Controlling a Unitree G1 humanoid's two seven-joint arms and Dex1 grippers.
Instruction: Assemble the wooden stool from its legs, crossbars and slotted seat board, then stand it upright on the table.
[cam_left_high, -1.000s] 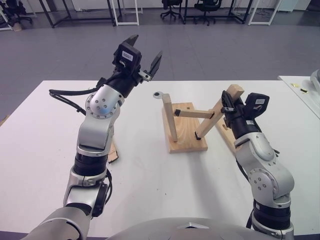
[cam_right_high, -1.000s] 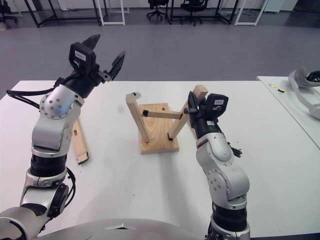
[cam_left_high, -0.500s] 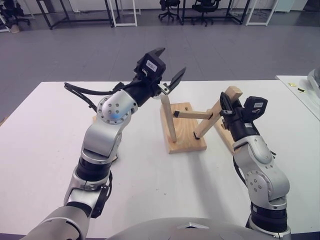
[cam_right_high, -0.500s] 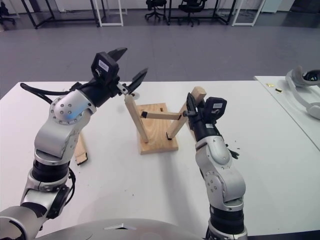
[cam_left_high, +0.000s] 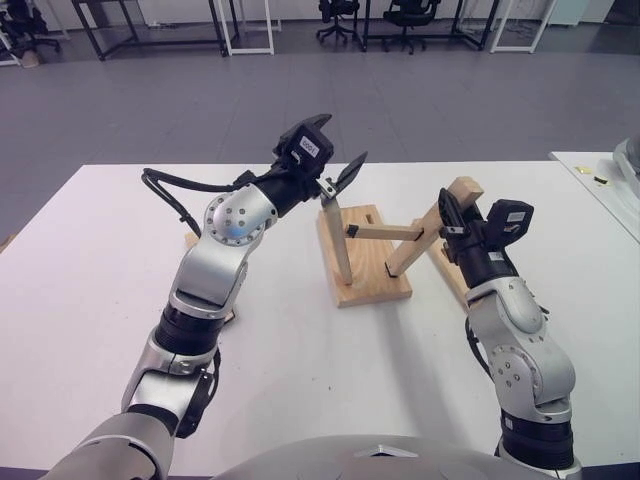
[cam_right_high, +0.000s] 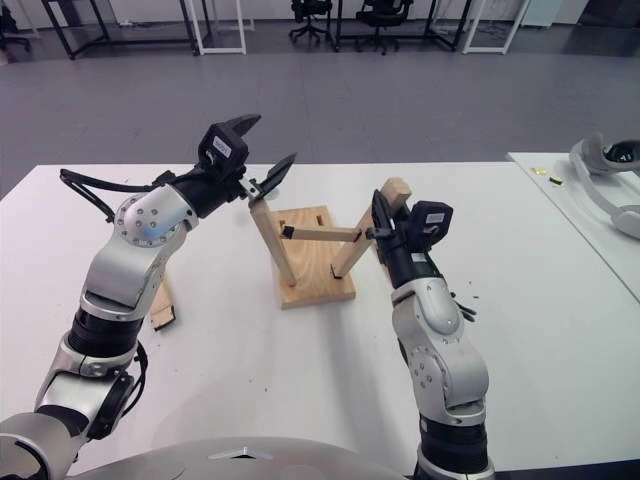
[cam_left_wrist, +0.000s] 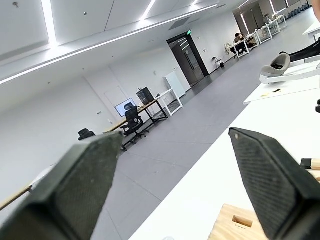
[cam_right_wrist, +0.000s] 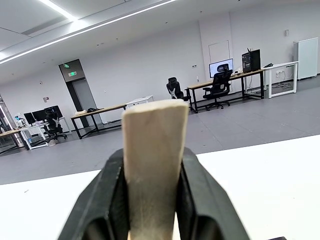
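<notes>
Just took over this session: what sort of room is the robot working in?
Probably an open-plan lab or office: rows of desks with black office chairs, a monitor, and ceiling strip lights.

loose plank (cam_right_high: 162, 305) half behind left arm (cam_right_high: 120, 280), headset (cam_right_high: 592, 172) cropped

Seat board (cam_left_high: 365, 285) central on table (cam_left_high: 90, 260), legs (cam_left_high: 337, 240) on it, crossbar (cam_left_high: 385, 232) between them, loose plank (cam_right_high: 160, 305) to left
</notes>
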